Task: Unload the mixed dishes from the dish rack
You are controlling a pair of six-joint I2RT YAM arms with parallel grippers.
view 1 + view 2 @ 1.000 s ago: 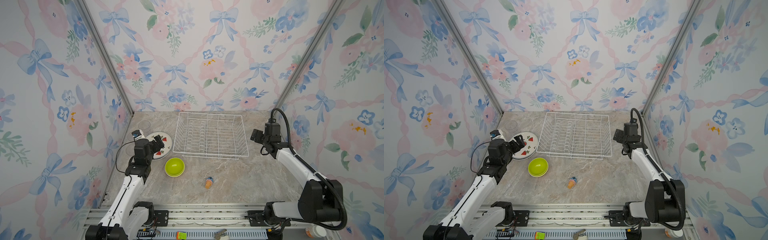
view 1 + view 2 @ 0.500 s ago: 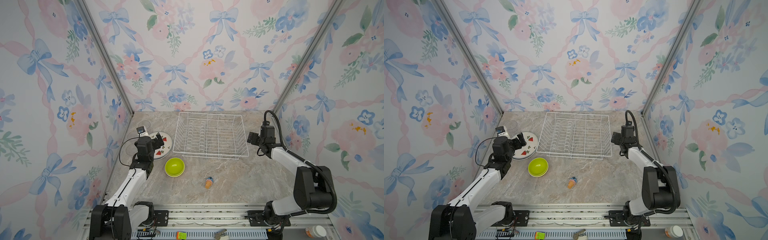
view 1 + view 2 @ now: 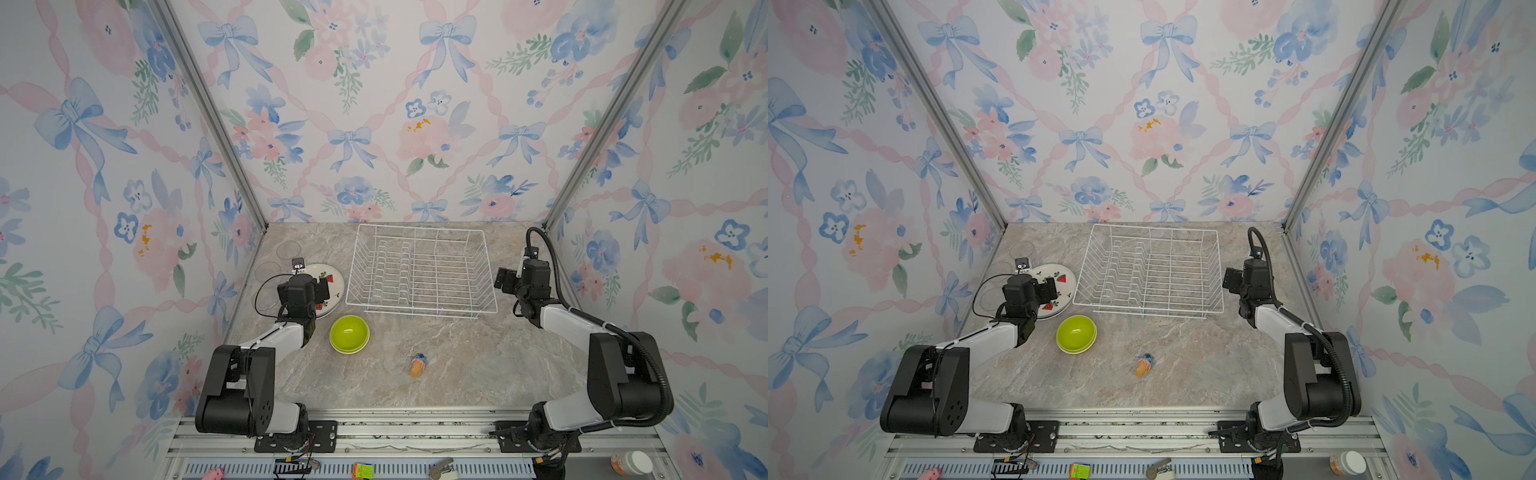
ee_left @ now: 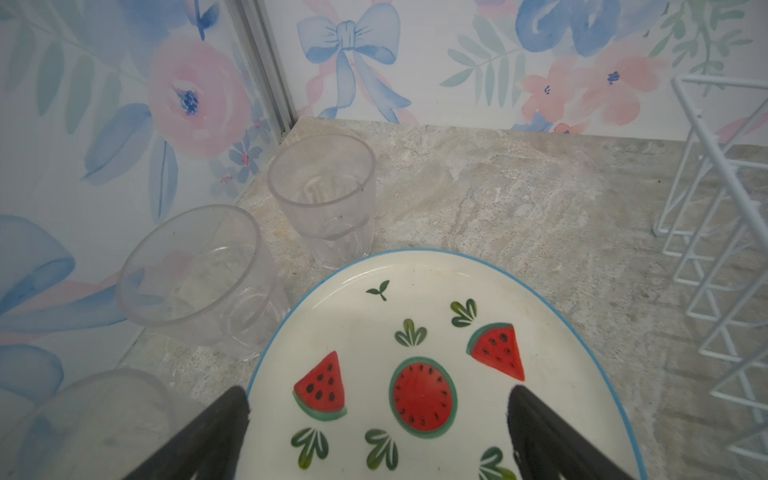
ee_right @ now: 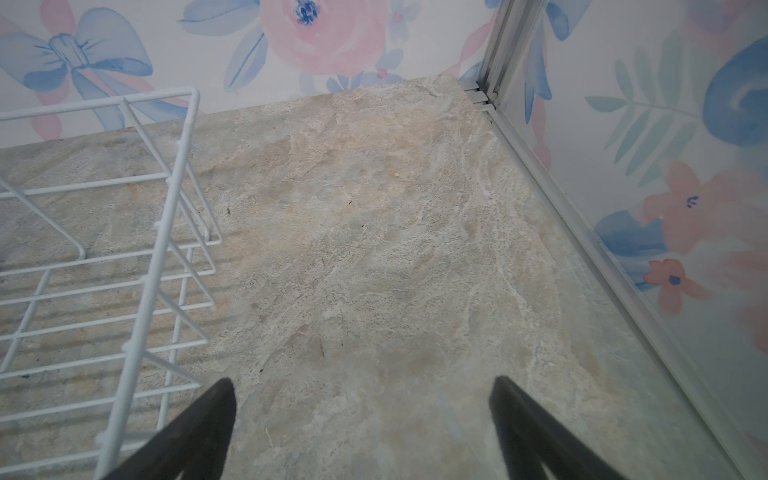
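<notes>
The dish rack (image 3: 422,272) stands empty at the back middle of the tabletop (image 3: 457,365), so the unloading looks done and the remaining danger is in pulling the arms away. The left gripper (image 4: 377,395) hovers low over the watermelon plate (image 4: 415,332) near the left edge, its jaws wide apart and holding nothing. If that arm lifts off at a slant, a fingertip could catch the plate's blue rim and skid it. The three clear glasses (image 4: 322,199) stand just beside the plate, toward the back left corner. They look light, so a nudged plate or a sideways sweep of the wrist would probably tip one. The right gripper (image 5: 363,383), also spread and empty, hangs just beside the rack's right wall; a turn inward could hook a wire and drag the rack. The lime-green bowl (image 3: 349,333) and the orange-and-blue toy cone (image 3: 418,365), nearer the front edge, lie apart from both grippers.
</notes>
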